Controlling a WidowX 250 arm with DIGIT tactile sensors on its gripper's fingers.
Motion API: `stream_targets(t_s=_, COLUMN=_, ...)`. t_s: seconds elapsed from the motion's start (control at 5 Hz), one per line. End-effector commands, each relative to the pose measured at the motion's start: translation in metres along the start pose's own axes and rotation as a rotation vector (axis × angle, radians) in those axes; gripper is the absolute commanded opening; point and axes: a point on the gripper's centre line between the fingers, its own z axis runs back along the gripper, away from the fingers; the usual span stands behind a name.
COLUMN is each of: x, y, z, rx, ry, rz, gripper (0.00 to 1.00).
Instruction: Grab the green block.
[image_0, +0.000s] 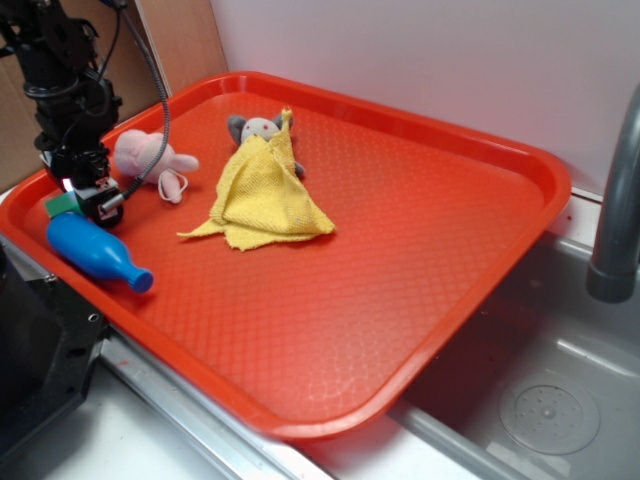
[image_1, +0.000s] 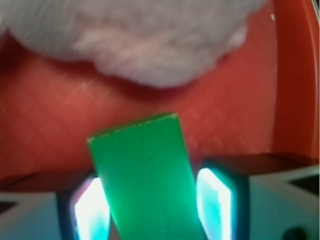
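Observation:
The green block (image_0: 62, 204) is a small matte green bar at the left edge of the red tray (image_0: 545, 165), just above the blue bottle-shaped toy (image_0: 95, 250). My gripper (image_0: 95, 198) stands over it, pointing down. In the wrist view the green block (image_1: 145, 180) lies slightly tilted between my two fingers, and both lit pads (image_1: 92, 210) press against its sides. The gripper (image_1: 154, 197) is shut on the block. The block's near end is hidden under the gripper.
A pink plush toy (image_0: 140, 152) lies just behind the gripper and fills the top of the wrist view (image_1: 150, 40). A yellow cloth (image_0: 265, 195) covers a grey plush (image_0: 258, 128) mid-tray. A sink (image_0: 550, 400) and faucet (image_0: 615, 200) are at the right.

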Motion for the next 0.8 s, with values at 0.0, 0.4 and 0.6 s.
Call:
stream_targets(t_s=0.0, x=0.016, y=0.003, z=0.008, rx=0.091, ry=0.014, rz=0.018, gripper=0.0)
stream_targets(t_s=0.4, x=0.008, y=-0.016, z=0.087, rx=0.108, ry=-0.073, rz=0.103, gripper=0.0)
stream_targets(t_s=0.6, x=0.015, y=-0.036, z=0.131, rx=0.044, ry=-0.142, rz=0.122, gripper=0.0)
